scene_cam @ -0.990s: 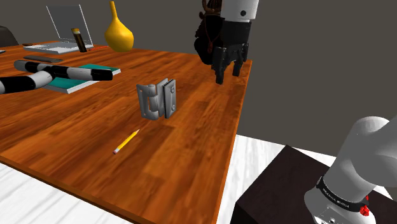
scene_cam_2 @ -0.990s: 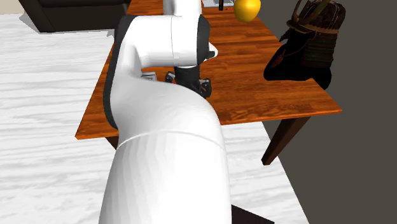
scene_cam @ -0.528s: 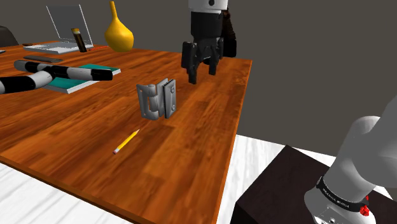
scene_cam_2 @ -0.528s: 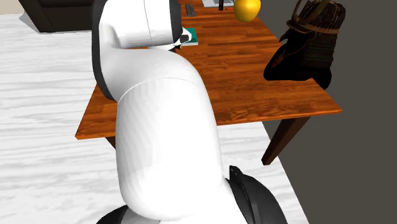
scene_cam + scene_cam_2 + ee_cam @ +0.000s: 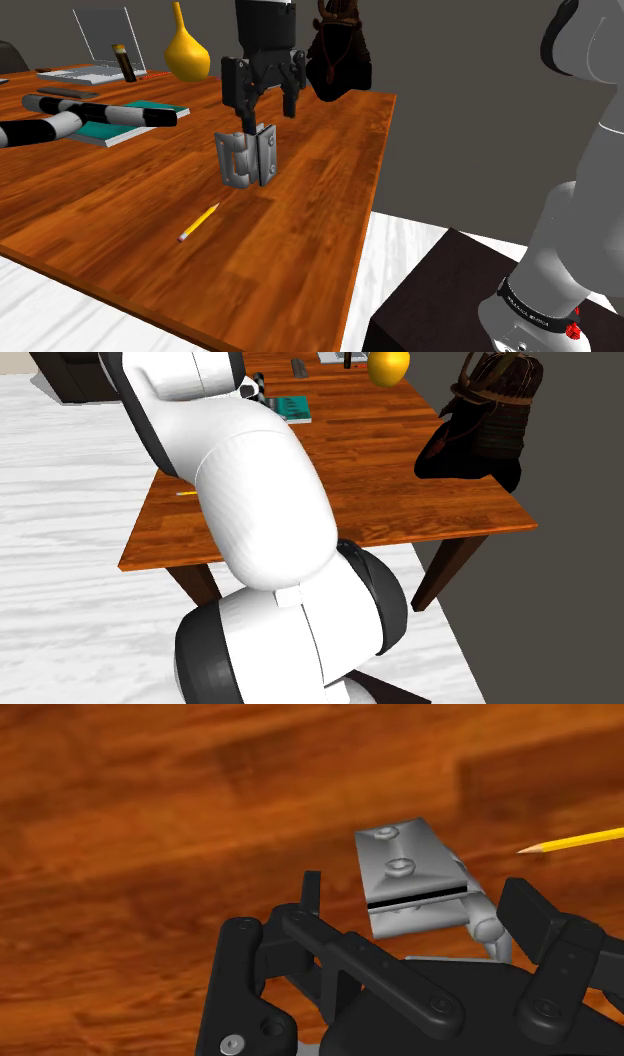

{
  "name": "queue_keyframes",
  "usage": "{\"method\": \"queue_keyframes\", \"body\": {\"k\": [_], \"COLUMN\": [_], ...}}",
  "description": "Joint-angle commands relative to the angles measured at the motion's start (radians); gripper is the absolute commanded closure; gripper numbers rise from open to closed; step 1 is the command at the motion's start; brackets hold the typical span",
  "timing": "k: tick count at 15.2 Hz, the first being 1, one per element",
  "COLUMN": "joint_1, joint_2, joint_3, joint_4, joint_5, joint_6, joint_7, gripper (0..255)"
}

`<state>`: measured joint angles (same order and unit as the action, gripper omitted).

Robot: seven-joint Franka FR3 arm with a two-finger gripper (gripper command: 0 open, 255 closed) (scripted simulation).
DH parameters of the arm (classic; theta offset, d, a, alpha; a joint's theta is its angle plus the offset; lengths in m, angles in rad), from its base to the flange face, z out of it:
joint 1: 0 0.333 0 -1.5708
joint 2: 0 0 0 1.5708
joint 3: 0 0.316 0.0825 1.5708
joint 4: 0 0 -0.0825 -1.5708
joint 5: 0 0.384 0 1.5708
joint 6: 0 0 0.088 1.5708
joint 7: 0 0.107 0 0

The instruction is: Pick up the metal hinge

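We were in the approach step: the all-black two-finger gripper (image 5: 266, 112) hung just above the grey metal hinge (image 5: 247, 157), its fingers spread and touching nothing. The hinge stood half-folded on the brown wooden table (image 5: 330, 200), well in from its edges, with a yellow pencil (image 5: 199, 221) near it. Next, we judged, came a straight descent to straddle the leaves, then closing.

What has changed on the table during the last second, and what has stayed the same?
The pincer travelled toward the shoulder view's left, from the far corner of the table to over the hinge, its fingers open; nothing grasped. The hinge and the pencil stayed in place.
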<state>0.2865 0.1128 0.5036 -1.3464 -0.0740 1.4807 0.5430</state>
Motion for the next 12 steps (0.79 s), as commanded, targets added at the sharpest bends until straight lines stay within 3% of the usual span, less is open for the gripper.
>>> {"method": "queue_keyframes", "body": {"k": [1, 8, 9, 12], "joint_1": [0.006, -0.006, -0.007, -0.007], "joint_2": [0.005, -0.028, -0.030, -0.031], "joint_3": [0.004, -0.001, -0.002, -0.002], "joint_4": [-0.014, -0.131, -0.133, -0.134], "joint_5": [-0.003, 0.015, 0.015, 0.016], "joint_6": [0.020, 0.107, 0.107, 0.108], "joint_7": [0.007, -0.002, -0.003, -0.003], "gripper": [0, 0, 255, 255]}}
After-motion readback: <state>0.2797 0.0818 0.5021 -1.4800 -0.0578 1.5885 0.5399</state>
